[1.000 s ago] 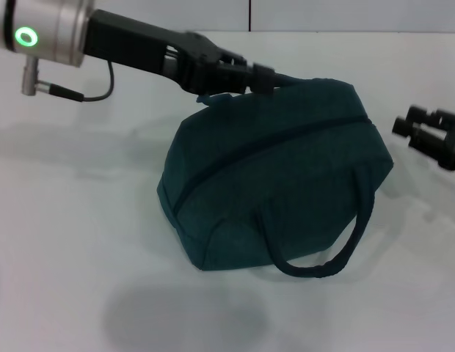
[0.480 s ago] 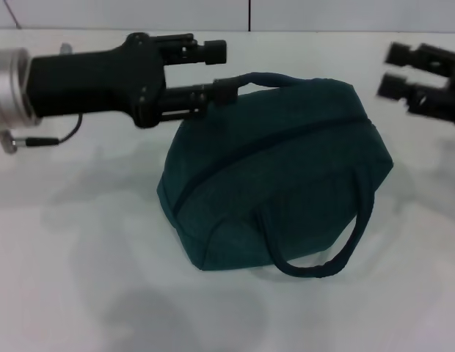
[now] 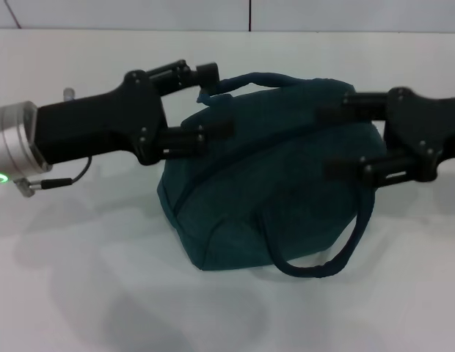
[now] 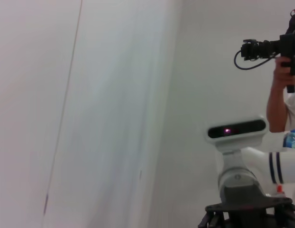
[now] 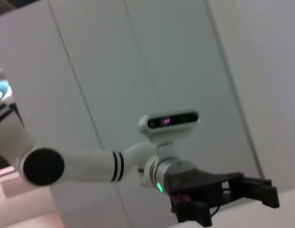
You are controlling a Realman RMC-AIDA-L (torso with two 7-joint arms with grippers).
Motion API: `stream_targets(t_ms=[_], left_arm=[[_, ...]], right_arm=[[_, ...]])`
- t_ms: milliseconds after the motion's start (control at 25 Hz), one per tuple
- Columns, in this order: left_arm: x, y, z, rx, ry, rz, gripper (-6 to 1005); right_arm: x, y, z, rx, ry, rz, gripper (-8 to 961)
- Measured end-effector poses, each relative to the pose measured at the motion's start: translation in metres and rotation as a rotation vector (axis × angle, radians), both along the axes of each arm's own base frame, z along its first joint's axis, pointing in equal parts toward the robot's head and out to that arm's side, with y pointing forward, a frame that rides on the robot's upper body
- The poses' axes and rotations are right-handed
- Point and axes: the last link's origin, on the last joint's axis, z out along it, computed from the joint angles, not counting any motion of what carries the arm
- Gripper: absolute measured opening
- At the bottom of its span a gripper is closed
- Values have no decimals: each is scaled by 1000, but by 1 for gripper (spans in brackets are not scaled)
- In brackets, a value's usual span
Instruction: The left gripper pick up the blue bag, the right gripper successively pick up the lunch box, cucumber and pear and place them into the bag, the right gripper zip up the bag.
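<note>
A plain white desk [image 3: 81, 293] carries a dark teal-blue fabric lunch bag [image 3: 271, 198], which sits near the middle of the head view with its zipper seam running diagonally across the top and appearing closed. One dark cord handle loops down over the near side of the bag onto the desk; the other arches above its far edge.

The black two-finger left gripper [image 3: 211, 103], on a black arm with a silver cylindrical section, reaches in from the left. Its fingers are spread wide apart and hold nothing; the upper finger lies near the far handle, the lower one in front of the bag's upper left side.

The matching black right gripper [image 3: 334, 141] comes in from the right over the bag's right end, its fingers likewise wide apart and empty.

The wrist views show walls, the robot's own arms and grippers, and part of a person.
</note>
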Motion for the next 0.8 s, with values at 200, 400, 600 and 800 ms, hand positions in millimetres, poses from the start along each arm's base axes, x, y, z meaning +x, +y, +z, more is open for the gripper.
stream_targets(t_ms=[200, 400, 600, 800], left_arm=[[0, -1, -3, -13, 11, -5, 851], [2, 0, -5, -21, 20, -12, 851], [1, 0, -5, -21, 21, -12, 851], [1, 0, -4, -24, 22, -8, 851]], right_arm=[[0, 1, -4, -3, -25, 10, 841], [0, 0, -5, -4, -24, 10, 841], [-1, -1, -7, -6, -23, 12, 841], [-1, -1, -7, -6, -23, 14, 841]])
